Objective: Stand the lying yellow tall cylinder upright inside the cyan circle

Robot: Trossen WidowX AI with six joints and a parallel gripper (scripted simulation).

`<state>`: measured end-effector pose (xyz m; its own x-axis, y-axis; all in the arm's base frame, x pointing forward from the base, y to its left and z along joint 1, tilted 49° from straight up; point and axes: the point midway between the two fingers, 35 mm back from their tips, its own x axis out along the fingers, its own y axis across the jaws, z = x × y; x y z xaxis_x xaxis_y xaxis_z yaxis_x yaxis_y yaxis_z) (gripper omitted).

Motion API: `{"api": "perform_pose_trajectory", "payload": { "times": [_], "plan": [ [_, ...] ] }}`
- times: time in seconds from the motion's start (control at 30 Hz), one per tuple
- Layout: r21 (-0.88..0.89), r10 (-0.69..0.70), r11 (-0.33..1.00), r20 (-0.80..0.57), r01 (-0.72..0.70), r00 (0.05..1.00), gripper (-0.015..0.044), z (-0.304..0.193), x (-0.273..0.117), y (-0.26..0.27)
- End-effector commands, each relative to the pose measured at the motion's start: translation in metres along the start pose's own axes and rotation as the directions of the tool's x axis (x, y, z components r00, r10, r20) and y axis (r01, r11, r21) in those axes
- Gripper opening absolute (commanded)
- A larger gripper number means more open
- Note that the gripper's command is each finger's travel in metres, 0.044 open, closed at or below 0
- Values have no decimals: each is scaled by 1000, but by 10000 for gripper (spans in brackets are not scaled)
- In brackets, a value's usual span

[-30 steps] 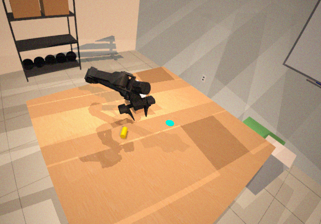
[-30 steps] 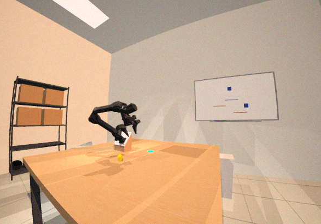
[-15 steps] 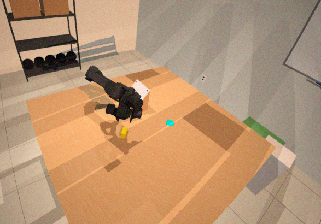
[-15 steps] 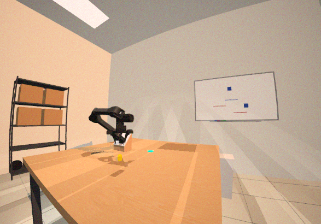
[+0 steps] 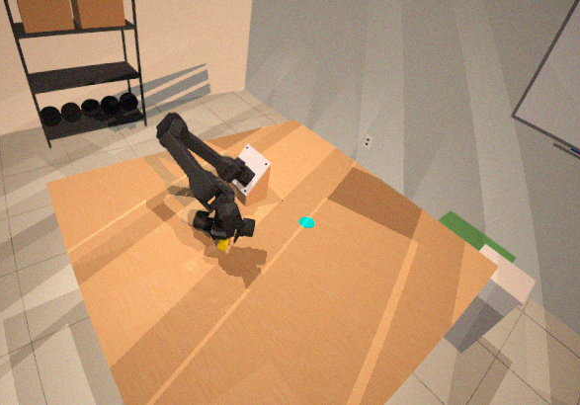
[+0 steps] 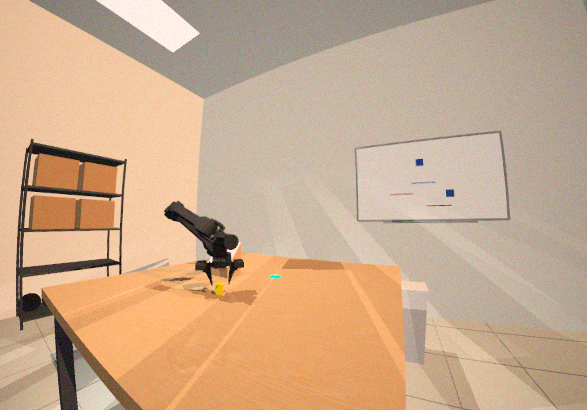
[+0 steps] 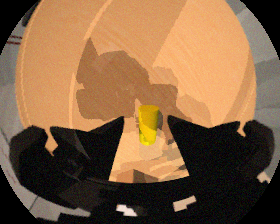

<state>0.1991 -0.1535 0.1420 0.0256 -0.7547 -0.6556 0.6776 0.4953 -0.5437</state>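
While the arm (image 5: 198, 163) leaned forward from its base, the gripper (image 6: 219, 281) hung just over the cylinder (image 5: 221, 244), fingers pointing down.

Item: cylinder, yellow, lying on the table (image 5: 311, 316); mostly hidden under the gripper in the top view, only one end showing. In the wrist view it (image 7: 148, 123) sat between the two dark fingers, lengthwise away from the camera. Whether the fingers touched it could not be told; it appeared to rest on the wood.

Item: gripper, fingers spread partway and holding nothing, one to each side of the cylinder in the exterior view.

Item: circle (image 5: 306, 222), cyan, flat on the table, well apart from the cylinder and unoccupied.

Item: mount (image 5: 254, 180), white-faced block beside the arm, not involved.

Progress, as judged: approach and alignment looked nearly complete; no grasp made. Outstanding: closing on the cylinder, lifting, turning it upright, carrying it to the circle, setting it down, releasing, withdrawing. Most of the task remained.
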Motion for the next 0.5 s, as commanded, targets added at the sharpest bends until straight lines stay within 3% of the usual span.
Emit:
{"api": "perform_pose_trajectory", "payload": {
  "times": [0.0,0.07,0.33,0.47],
  "plan": [
    [-6,-7,1000,10,7,1000,309,-3,18,-5],
    [-6,-8,1000,10,8,1000,309,-3,19,-5],
    [-6,-8,1000,10,8,1000,105,-3,19,-5],
    [-6,-7,1000,10,7,1000,105,-3,19,-5]
  ]
}}
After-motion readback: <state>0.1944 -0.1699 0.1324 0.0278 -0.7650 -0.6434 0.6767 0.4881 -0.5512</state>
